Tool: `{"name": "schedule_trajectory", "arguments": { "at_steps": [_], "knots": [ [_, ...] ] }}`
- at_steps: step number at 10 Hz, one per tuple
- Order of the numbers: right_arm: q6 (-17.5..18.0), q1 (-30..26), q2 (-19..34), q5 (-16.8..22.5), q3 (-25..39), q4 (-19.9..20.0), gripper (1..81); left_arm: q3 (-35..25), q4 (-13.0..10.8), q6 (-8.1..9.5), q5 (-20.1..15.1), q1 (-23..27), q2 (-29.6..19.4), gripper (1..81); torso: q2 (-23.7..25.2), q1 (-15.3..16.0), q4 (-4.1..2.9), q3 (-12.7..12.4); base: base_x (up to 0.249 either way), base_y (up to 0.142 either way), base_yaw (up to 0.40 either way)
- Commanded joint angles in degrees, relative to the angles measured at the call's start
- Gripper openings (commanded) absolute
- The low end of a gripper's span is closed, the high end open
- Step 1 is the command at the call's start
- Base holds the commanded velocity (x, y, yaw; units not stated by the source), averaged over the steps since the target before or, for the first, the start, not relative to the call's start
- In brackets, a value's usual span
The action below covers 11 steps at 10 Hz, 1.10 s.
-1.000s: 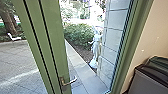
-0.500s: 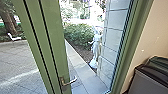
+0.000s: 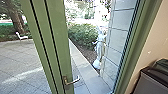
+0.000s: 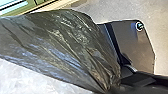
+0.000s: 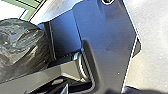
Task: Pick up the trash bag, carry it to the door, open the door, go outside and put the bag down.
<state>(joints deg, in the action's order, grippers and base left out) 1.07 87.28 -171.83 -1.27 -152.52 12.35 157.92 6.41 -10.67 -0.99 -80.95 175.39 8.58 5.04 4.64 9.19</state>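
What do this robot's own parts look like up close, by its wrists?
In the right wrist view, a grey jointed bar with a silvery curved band runs beside a wide dark plate with a round corner fitting. The left wrist view shows another such plate, plus angular black parts.

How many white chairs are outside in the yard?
1. The small white chair stands at the far edge of the grey paving, near the thick brown tree trunk. The wide green door frame could be hiding others.
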Motion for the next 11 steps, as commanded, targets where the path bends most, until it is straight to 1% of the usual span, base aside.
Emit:
{"name": "schedule_trajectory", "arguments": {
  "at_steps": [1, 2, 3, 8, 9, 11],
  "knots": [
    [-0.19, -2.24, 0.14, 3.12, 0.12, -0.22, 81.1, -0.15, -0.17, -1.11, -3.32, 1.89, 0.06, 1.0, 0.02, 0.0, 0.0, 0.0, 0.0, 0.0, 0.224],
    [-0.19, -1.72, 0.14, 1.55, 0.12, -0.48, 81.1, -0.15, -0.17, -1.11, -3.31, 1.8, 0.06, 1.0, 0.0, 0.02, 0.0, 0.0, 0.0, 0.0, 0.232],
    [-0.19, -1.63, 0.14, 1.09, 0.04, -0.57, 81.1, -0.15, -0.17, -1.2, -3.32, 1.71, -0.03, 1.0, 0.02, 0.0, 0.0, -0.02, 0.0, 0.0, 0.235],
    [-0.19, -1.63, 0.05, 1.0, 0.04, -0.57, 81.1, -0.15, -0.35, -1.37, -3.23, 1.53, 0.06, 1.0, 0.02, 0.0, 0.0, -0.02, 0.0, 0.0, 0.247],
    [-0.19, -1.63, 0.05, 1.0, 0.04, -0.57, 81.1, -0.16, -0.79, -1.37, -3.23, 1.44, 0.06, 1.0, 0.02, 0.0, 0.0, -0.02, 0.0, 0.0, 0.257],
    [-0.19, -1.71, 0.05, 1.0, 0.04, -0.57, 81.1, -0.15, -0.88, -1.37, -3.23, 1.44, 0.14, 1.0, 0.02, 0.0, 0.0, -0.02, 0.0, 0.0, 0.259]
  ]
}}
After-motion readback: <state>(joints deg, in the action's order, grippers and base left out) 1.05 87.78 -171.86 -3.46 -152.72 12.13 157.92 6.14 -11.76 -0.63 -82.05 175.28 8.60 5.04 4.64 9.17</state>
